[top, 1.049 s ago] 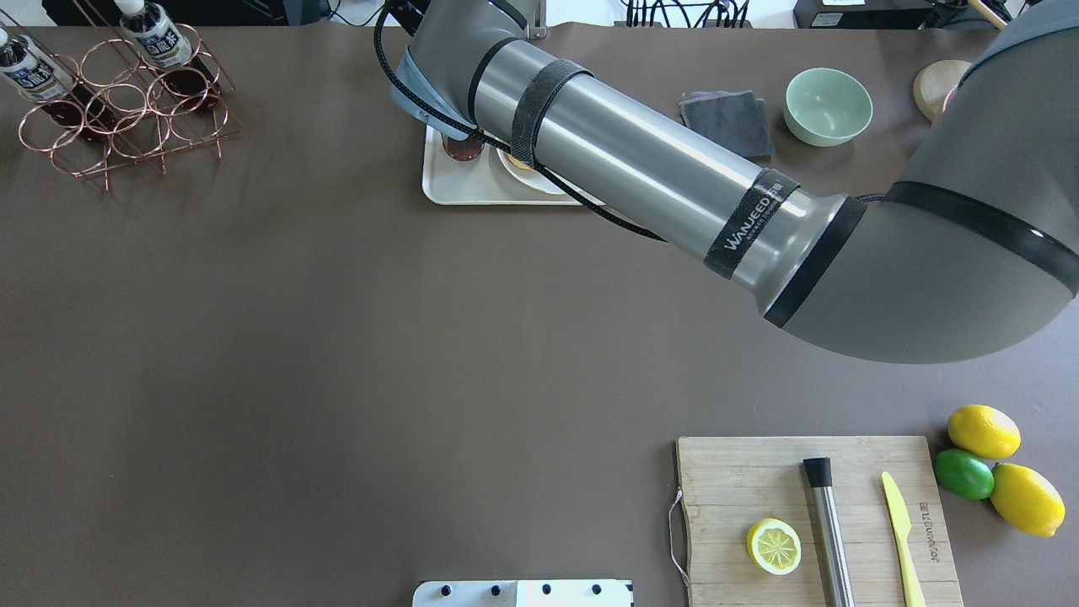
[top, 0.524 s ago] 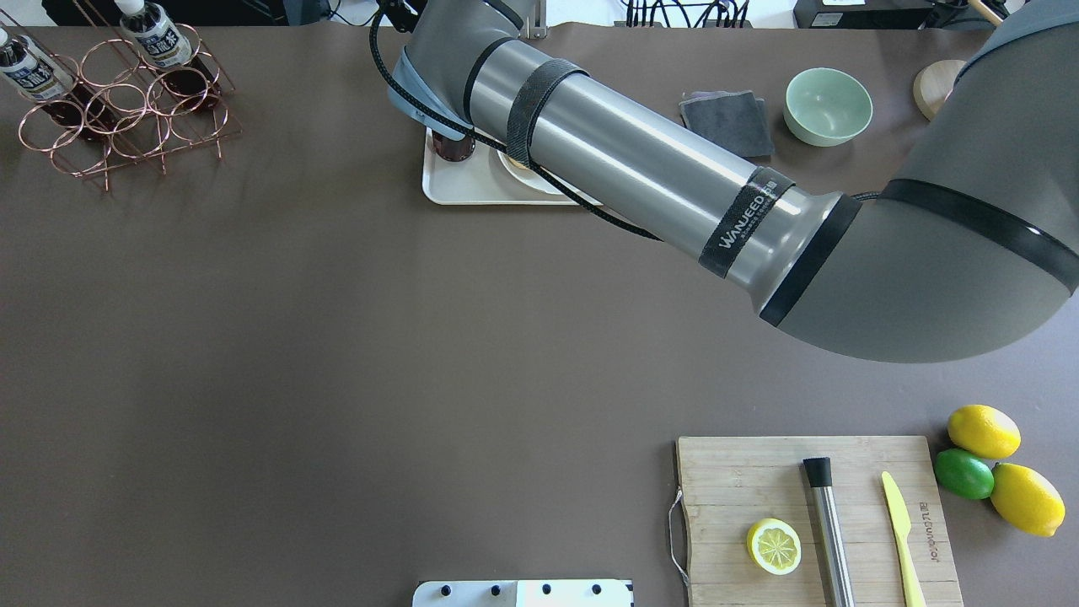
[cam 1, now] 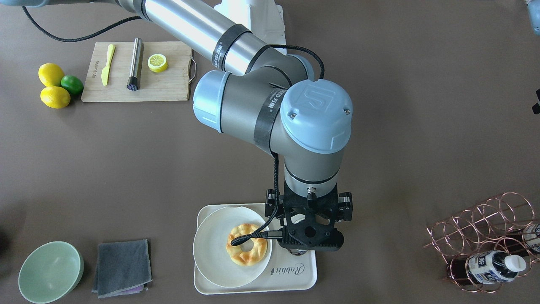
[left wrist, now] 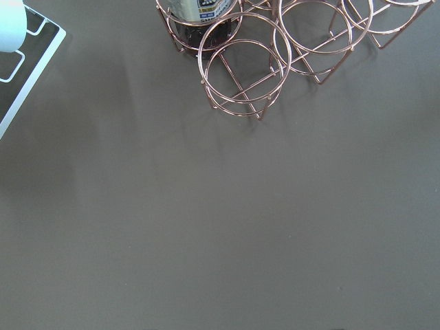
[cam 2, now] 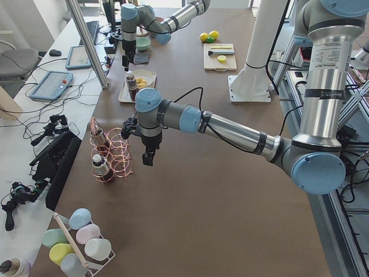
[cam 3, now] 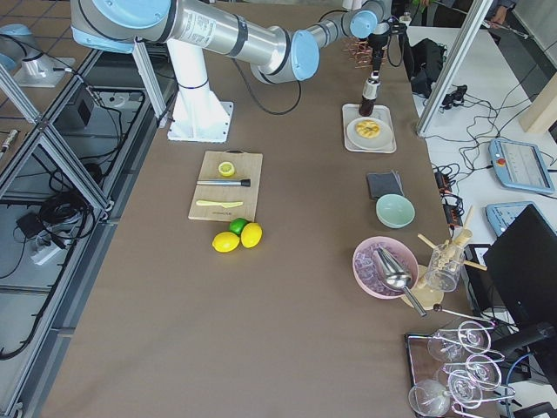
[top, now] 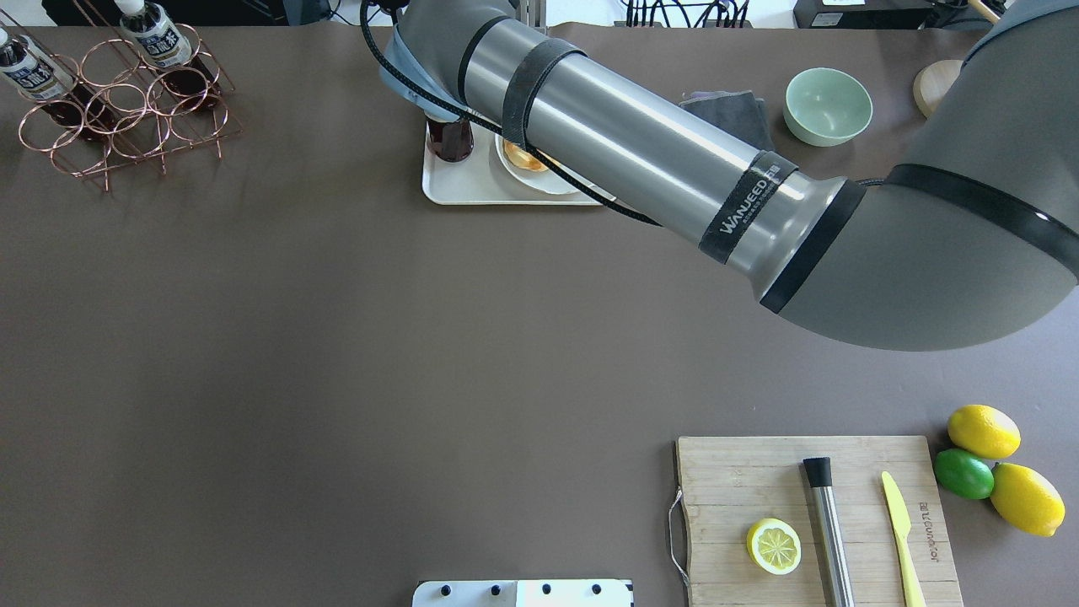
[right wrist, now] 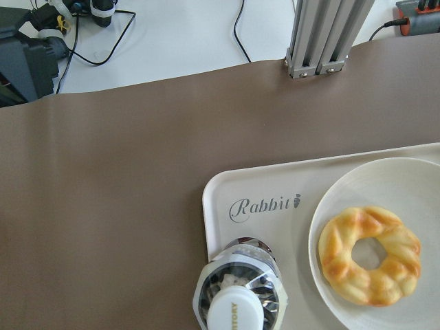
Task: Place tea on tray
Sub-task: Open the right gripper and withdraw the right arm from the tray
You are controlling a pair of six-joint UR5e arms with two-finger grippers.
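A tea bottle (right wrist: 237,302) stands upright on the cream tray (right wrist: 227,185), beside the "Rabbit" script, its white cap facing up. The overhead view shows the bottle's dark lower part (top: 449,142) on the tray's (top: 459,192) left end. My right gripper (cam 1: 311,249) hangs straight above the bottle, open, and its fingers do not reach into the wrist view. My left gripper (cam 2: 149,158) hovers over bare table next to the copper rack (cam 2: 112,156); it is open. More tea bottles (top: 156,38) sit in the rack (top: 126,105).
A round plate with a ring-shaped pastry (cam 1: 248,244) fills the tray's other half. A grey cloth (cam 1: 122,266) and a green bowl (cam 1: 50,270) lie beside the tray. An aluminium post (right wrist: 323,34) stands beyond it. A cutting board (top: 813,514) and citrus fruit (top: 982,430) sit at the near right.
My right arm's wrist has risen a little, still above the bottle. The bottle stays on the tray and more of it shows.
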